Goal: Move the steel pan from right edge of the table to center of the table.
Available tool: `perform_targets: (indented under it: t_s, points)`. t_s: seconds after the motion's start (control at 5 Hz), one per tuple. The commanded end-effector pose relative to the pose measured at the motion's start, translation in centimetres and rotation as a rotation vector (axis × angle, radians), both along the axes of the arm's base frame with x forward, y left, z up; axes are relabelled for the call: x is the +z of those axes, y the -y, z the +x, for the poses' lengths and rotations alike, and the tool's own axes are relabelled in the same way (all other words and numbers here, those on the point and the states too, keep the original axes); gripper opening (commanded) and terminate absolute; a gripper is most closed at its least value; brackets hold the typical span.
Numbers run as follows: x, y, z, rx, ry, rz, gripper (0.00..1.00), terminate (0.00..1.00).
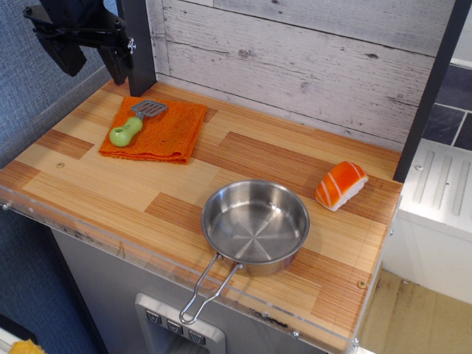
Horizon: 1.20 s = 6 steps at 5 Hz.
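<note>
Up in the far left corner hangs the black claw (81,40), raised well above the striped light and reddish-brown wood-plank surface (88,177) and holding nothing; its two dark fingers appear spread apart, so I read it as open, though the top of it is cut off by the frame edge. It is well apart from the pan.

Just below and a little to the right of the claw lies a folded orange cloth (166,133), and on it rests a grey slotted spatula with a green handle (133,124), handle end toward the front left.

Further out, across the surface toward the front right, sits the small round shiny stainless-steel pan (254,225). It stands upright and empty, close to the clear front edge, with its thin folding wire-loop handle (206,291) reaching out past that edge toward the front left. Near it, to the back right, is an orange-and-white salmon sushi toy (341,184), apart from the pan's rim.

As for progress, the pan seems to be right of the middle and forward rather than centred. Judging by this, the move is not yet done: the claw has yet to reach the pan, grip it, and carry it left and back to the centre.
</note>
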<state>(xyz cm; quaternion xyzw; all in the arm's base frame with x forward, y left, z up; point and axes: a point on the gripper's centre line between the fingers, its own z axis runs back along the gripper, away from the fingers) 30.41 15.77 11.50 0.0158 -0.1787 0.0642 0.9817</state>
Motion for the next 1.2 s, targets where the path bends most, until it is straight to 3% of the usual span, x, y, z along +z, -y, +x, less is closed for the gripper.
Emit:
perform_targets:
  t_s: [0.0, 0.4, 0.6, 1.0]
  points:
    - [0.0, 0.0, 0.0, 0.0, 0.0, 0.0, 1.0, 0.0]
    - [-0.1, 5.7, 0.4, -0.087, 0.034, -0.05, 1.0, 0.0]
    - [-0.9, 8.5, 0.1, -0.155, 0.028, -0.101, 1.0, 0.0]
    - [-3.5, 12.6, -1.6, -0.304, -0.014, -0.108, 1.0, 0.0]
